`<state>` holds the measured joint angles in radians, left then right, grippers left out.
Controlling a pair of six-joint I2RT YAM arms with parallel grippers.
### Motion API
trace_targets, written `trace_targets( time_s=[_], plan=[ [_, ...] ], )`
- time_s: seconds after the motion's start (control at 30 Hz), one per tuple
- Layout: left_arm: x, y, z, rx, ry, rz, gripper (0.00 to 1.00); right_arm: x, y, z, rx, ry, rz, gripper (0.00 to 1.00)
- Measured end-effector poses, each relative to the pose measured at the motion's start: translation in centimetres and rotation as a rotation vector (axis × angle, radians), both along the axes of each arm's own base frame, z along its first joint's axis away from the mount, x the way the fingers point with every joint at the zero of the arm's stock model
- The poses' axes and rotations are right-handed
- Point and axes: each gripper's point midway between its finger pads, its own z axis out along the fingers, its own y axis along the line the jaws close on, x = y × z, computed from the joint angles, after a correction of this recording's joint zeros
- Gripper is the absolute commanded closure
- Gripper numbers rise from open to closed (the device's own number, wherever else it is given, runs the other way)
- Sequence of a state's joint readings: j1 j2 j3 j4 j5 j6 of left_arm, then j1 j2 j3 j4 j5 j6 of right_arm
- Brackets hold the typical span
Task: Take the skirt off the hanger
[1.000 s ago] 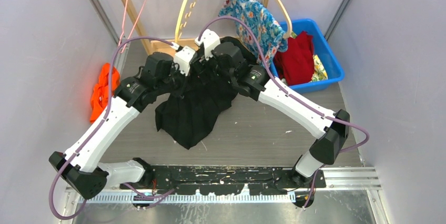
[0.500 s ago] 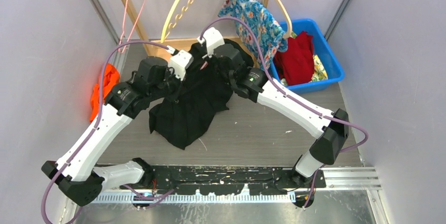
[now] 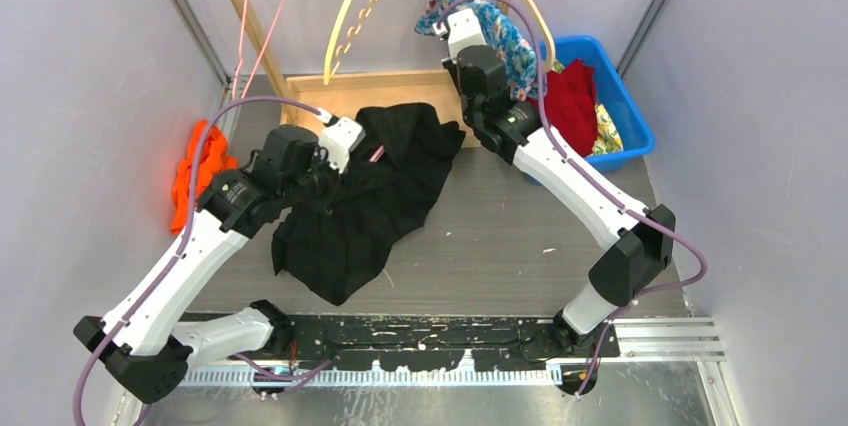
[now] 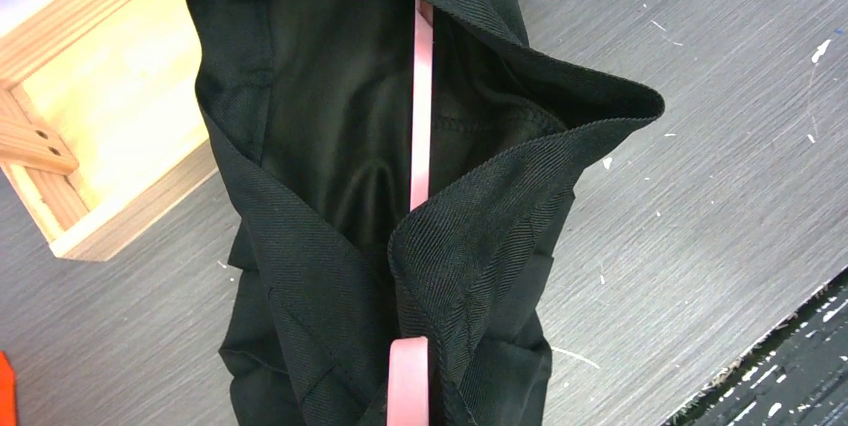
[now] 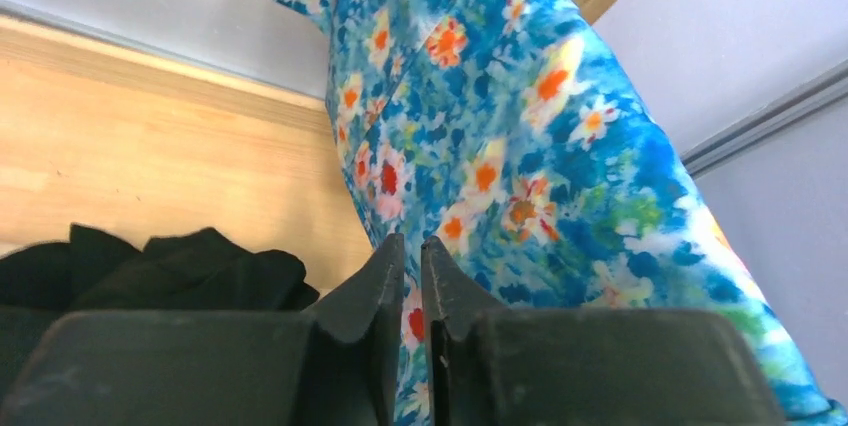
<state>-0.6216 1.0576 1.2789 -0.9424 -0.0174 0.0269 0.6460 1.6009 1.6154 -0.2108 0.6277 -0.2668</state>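
near the floral cloth (image 5: 520,146), right gripper (image 5: 412,246) jaws sit closed.

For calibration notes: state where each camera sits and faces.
Top external: above and behind the bases, looking down on both arms and the black skirt.
Left wrist: looking down into the skirt along the pink hanger; no fingers show.
Right wrist: behind the shut right gripper, facing the floral cloth.
All three share the skirt.
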Motion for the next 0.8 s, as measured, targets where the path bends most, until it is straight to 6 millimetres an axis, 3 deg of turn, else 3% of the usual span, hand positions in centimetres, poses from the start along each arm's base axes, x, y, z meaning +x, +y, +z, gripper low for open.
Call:
trace_targets(
  time_s=[0.1,0.23,0.4,0.53,0.8],
  plan=[
    [0.2,0.1,-0.1,0.014,-0.004,0.001,1.0,-0.6,1.2,-0.1,-0.022,0.009,0.037,0.61],
    [1.2,-0.3,-1.0,0.048,0.01,-0.008,1.0,-3.5,6.2,-1.4,-0.031,0.067,0.194,0.47],
    [2.6,-1.2,-1.8,0.057,0.014,-0.009,1.0,-7.5,11.9,-1.7,0.095,0.155,0.407,0.55],
    [3.5,-1.3,-1.1,0.067,-0.014,0.005,1.0,-8.7,12.9,-1.7,0.186,0.203,0.463,0.55],
    [5.0,-1.8,3.3,0.012,-0.134,0.02,1.0,-10.3,14.8,-2.1,0.331,0.291,0.536,0.58]
  ],
)
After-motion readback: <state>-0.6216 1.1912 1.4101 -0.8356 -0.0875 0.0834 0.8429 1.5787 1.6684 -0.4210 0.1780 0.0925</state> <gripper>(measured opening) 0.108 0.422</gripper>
